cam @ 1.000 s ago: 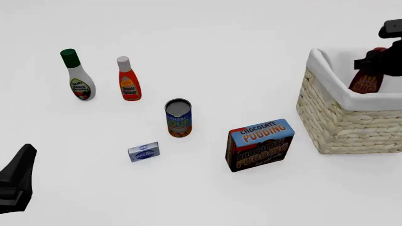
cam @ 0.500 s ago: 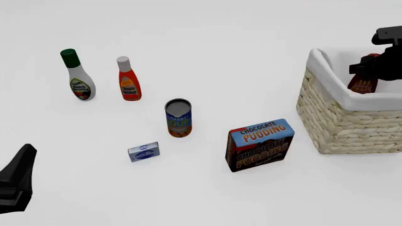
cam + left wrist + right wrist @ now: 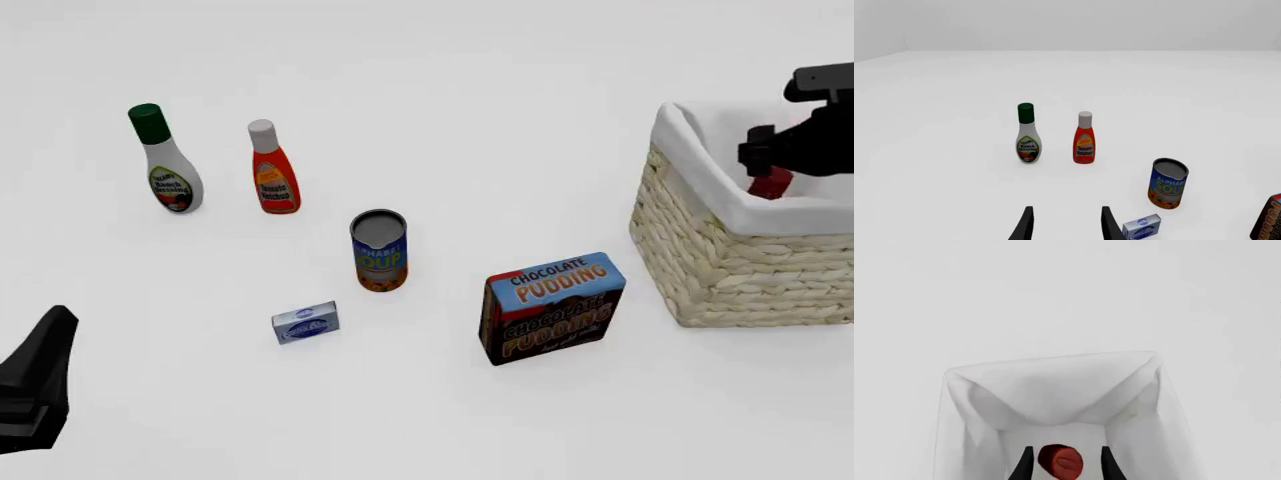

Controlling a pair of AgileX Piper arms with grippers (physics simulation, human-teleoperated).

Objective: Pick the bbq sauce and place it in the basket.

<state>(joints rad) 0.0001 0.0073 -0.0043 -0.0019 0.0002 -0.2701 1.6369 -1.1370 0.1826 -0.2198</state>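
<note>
The bbq sauce (image 3: 770, 184) stands inside the basket (image 3: 727, 262); only its red cap shows above the white lining. In the right wrist view the cap (image 3: 1061, 461) sits between the two fingers with a gap on each side, down in the lined basket (image 3: 1054, 390). My right gripper (image 3: 771, 158) hangs open just above the bottle, over the basket. My left gripper (image 3: 47, 350) is open and empty at the near left of the table; its fingers (image 3: 1027, 225) show apart in the left wrist view.
A white ranch bottle with green cap (image 3: 166, 165) and an orange-red ketchup bottle (image 3: 272, 170) stand at the far left. A soup can (image 3: 379, 250), a small blue-white box (image 3: 306, 322) and a chocolate pudding box (image 3: 551, 307) stand mid-table, left of the basket.
The bbq sauce has sunk down into the basket, from label showing to only its cap showing. The right gripper has shifted slightly left and down. The left arm has not moved.
</note>
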